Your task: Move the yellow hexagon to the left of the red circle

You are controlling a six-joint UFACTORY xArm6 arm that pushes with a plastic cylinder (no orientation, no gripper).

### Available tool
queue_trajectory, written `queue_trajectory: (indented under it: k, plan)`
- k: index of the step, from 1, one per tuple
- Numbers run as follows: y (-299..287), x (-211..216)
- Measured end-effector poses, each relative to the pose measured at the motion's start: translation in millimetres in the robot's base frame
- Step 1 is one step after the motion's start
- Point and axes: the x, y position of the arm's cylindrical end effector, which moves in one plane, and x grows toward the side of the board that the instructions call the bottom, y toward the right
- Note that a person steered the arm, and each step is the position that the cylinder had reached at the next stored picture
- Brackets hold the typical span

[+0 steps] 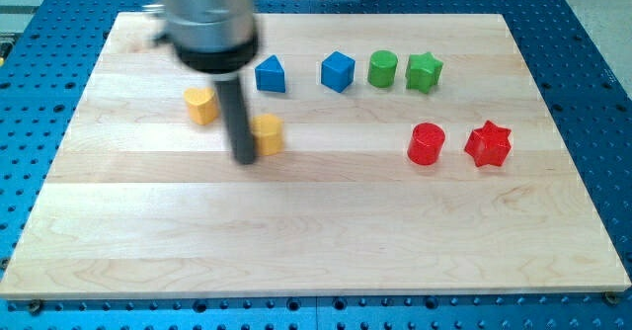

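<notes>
- Camera view: a pale wooden surface (316,231) is seen lying on a blue perforated bench (592,63).
- The dark rod is seen descending from a blurred grey housing at the view's upper left; my tip (245,159) is placed on the surface, touching or just beside the left side of the yellow hexagon (268,133).
- No fingers are carried by this arm, so no released or clenched state can be told.
- The yellow hexagon is found left of centre, well apart from the red circle (426,144), which lies toward the view's right.
- A red star (488,144) is seen just beside the red circle, on its right.
- A second yellow block (200,105), heart-like in outline, is seen up and left of the rod.
- Along the view's top a row is formed: a blue triangular block (271,75), a blue cube (337,71), a green cylinder (382,69) and a green star (424,72).
</notes>
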Motion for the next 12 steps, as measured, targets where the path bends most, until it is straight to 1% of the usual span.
queue_trajectory:
  k: [1, 2, 3, 4, 5, 6, 7, 8, 9, 10, 11, 12]
  plan:
    - [-19.6, -0.7]
    - [-38.9, -29.3]
    - [7.9, -87.5]
    - [36.4, -66.8]
    - [58.7, -34.0]
    - [22.7, -36.4]
    - [14.7, -10.7]
    - [63.4, -11.5]
    - [51.2, -11.5]
    - [-25.4, 8.5]
    - [-128.7, 13.6]
    - [-181.2, -26.9]
